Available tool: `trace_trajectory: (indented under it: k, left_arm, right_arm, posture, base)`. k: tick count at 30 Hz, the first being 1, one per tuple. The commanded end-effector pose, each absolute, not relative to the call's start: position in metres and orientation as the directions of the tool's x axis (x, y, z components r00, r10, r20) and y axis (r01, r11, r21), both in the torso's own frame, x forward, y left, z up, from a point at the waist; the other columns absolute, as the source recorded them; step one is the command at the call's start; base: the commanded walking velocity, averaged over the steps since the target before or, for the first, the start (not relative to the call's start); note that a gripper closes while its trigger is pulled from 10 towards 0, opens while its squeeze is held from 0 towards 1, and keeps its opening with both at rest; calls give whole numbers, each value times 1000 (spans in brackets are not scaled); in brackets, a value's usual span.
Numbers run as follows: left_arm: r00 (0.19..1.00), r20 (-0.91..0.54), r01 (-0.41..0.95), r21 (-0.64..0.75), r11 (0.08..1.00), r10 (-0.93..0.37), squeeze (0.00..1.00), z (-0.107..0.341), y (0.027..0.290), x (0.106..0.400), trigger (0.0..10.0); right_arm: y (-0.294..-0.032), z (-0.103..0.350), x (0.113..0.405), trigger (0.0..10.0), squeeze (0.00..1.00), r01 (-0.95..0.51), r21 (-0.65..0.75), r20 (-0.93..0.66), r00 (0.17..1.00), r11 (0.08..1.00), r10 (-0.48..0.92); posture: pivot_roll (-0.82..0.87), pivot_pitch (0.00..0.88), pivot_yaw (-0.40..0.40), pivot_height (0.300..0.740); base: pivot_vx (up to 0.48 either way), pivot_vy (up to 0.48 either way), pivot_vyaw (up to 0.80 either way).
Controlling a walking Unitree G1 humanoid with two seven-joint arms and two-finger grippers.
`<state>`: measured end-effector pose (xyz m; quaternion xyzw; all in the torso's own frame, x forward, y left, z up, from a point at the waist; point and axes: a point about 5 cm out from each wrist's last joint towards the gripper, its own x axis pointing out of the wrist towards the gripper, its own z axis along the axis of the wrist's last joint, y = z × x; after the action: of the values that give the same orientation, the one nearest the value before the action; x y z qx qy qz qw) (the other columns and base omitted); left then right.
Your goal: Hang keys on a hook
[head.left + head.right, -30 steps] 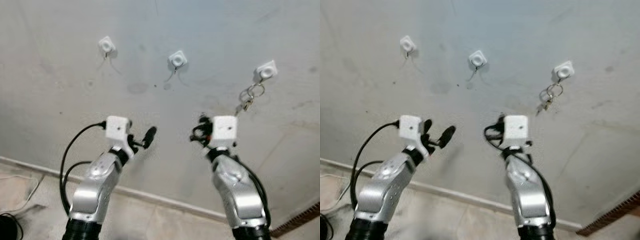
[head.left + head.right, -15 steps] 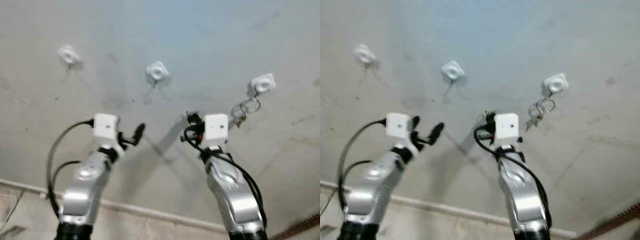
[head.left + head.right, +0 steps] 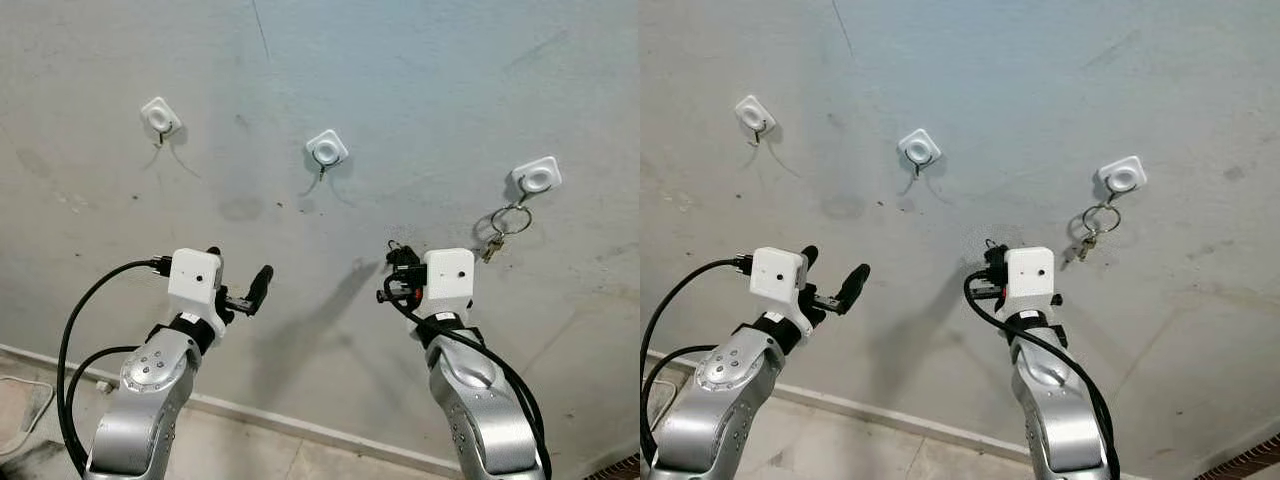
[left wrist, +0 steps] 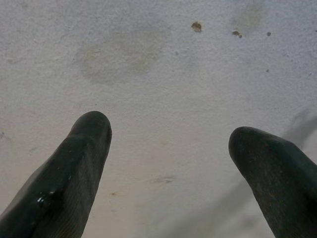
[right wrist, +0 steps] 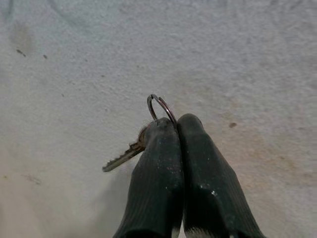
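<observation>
**Grey wall, three hooks, one set of keys still to hang**

Pinched tight in the right hand [image 5: 171, 124] is a key ring [image 5: 159, 106], one key [image 5: 121, 159] sticking out sideways. It looks aimed between the bare middle hook [image 3: 326, 150] and the right hook [image 3: 535, 178], which already carries keys [image 3: 500, 228]. Next the ring must rise onto a hook tip. The left hand [image 4: 168, 144] gapes wide, holding nothing.

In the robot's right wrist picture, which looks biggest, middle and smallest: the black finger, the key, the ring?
1. Black finger of the right pincer, though it sits nearest the camera.
2. Silver toothed key.
3. Thin metal ring, partly hidden between the fingers, so ring versus key is unsure.
</observation>
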<state>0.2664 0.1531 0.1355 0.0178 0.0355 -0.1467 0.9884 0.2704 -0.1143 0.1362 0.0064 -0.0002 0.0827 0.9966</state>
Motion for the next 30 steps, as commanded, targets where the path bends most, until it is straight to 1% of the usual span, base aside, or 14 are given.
trace_trajectory:
  k: [1,2,6,8,9,10,12,16,22,23,25,30]
  left_arm:
    - [957,-53,288,50,956,-285,0,144,154,265,10000]
    - [957,-56,287,59,956,-283,0,144,155,262,10000]
    - [959,-63,280,63,958,-276,0,143,158,260,10000]
    - [959,-66,280,63,958,-276,0,143,159,260,10000]
    - [956,-64,289,57,956,-285,0,144,159,260,10000]
    - [956,-64,289,57,956,-285,0,144,159,260,10000]
    - [952,-60,304,35,952,-301,0,146,156,260,10000]
    - [953,-65,297,29,955,-294,0,146,158,260,10000]
    - [957,-78,284,42,958,-280,0,146,161,261,10000]
    - [957,-78,284,42,958,-280,0,146,161,261,10000]
    - [956,-78,286,40,957,-283,0,147,159,262,10000]
    - [955,-75,290,36,956,-287,0,149,157,263,10000]
  right_arm:
    - [-111,144,268,10000,0,-205,11,28,978,979,205]
    - [-107,146,266,10000,0,-240,11,28,970,971,240]
    - [-100,151,264,10000,0,-293,11,35,956,956,293]
    - [-88,158,263,10000,0,-366,12,51,929,930,365]
    - [-74,166,261,10000,0,-441,17,80,895,897,439]
    - [-74,166,261,10000,0,-441,17,80,895,897,439]
    - [-65,171,262,10000,0,-478,43,105,876,877,472]
    - [-55,179,267,10000,0,-511,88,145,856,855,497]
    - [-44,196,281,10000,0,-528,145,221,842,837,493]
    - [-44,196,281,10000,0,-528,145,221,842,837,493]
    - [-38,201,286,10000,0,-534,193,236,840,823,489]
    - [-31,203,292,10000,0,-545,222,244,834,809,495]
  posture:
    - [158,0,-33,740]
    - [165,0,-29,740]
    - [165,0,-29,740]
    - [174,0,-24,740]
    - [174,0,-21,740]
    - [174,0,-21,740]
    - [178,0,-23,740]
    - [189,0,-23,740]
    - [203,0,-20,740]
    - [203,0,-20,740]
    - [204,0,-19,740]
    - [204,0,-19,740]
  base:
    - [0,0,0]
    - [0,0,0]
    - [0,0,0]
    - [0,0,0]
    - [0,0,0]
    - [0,0,0]
    - [0,0,0]
    - [0,0,0]
    - [0,0,0]
    - [0,0,0]
    - [0,0,0]
    - [0,0,0]
